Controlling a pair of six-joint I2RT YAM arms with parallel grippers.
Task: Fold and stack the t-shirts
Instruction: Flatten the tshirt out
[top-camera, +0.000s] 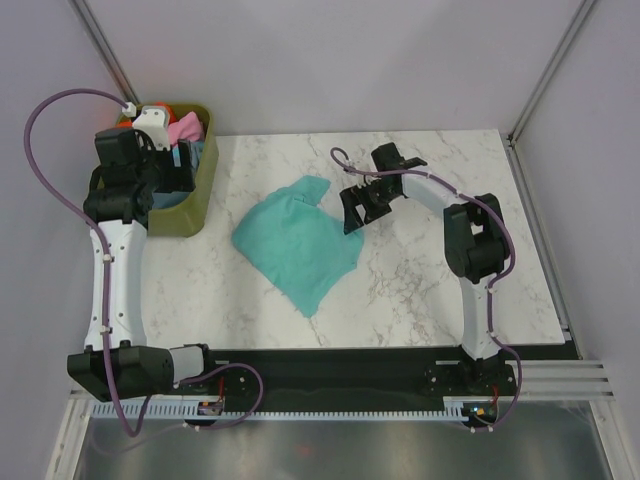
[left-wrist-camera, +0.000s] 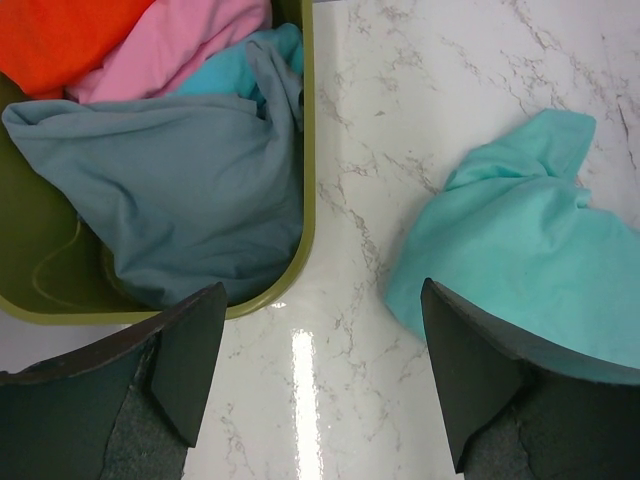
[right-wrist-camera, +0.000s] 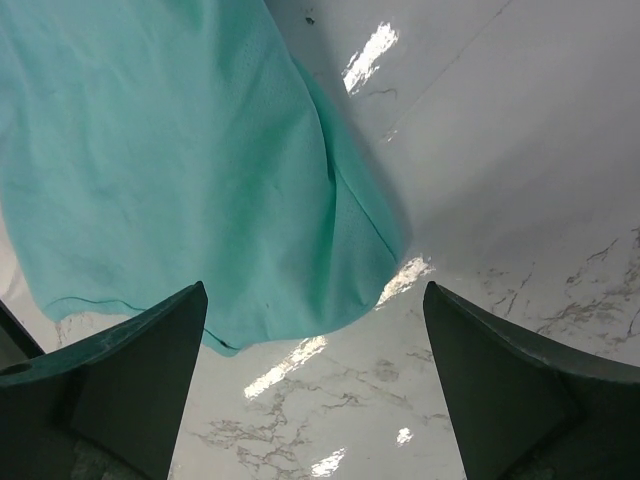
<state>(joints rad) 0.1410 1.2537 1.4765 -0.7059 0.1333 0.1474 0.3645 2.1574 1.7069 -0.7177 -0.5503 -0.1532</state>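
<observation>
On the table (top-camera: 450, 290), teal-green tee (top-camera: 298, 245), tub (top-camera: 190, 212) nearby

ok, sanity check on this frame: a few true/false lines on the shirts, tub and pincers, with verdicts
1. The teal-green t-shirt is already folded. False: it lies crumpled and loose on the marble table.
2. The left pincer and right pincer are both open and hold nothing. True.
3. The slate blue-grey t-shirt sits in the olive tub. True.
4. The orange t-shirt lies out on the marble table. False: it is in the olive tub, next to the pink t-shirt.
</observation>
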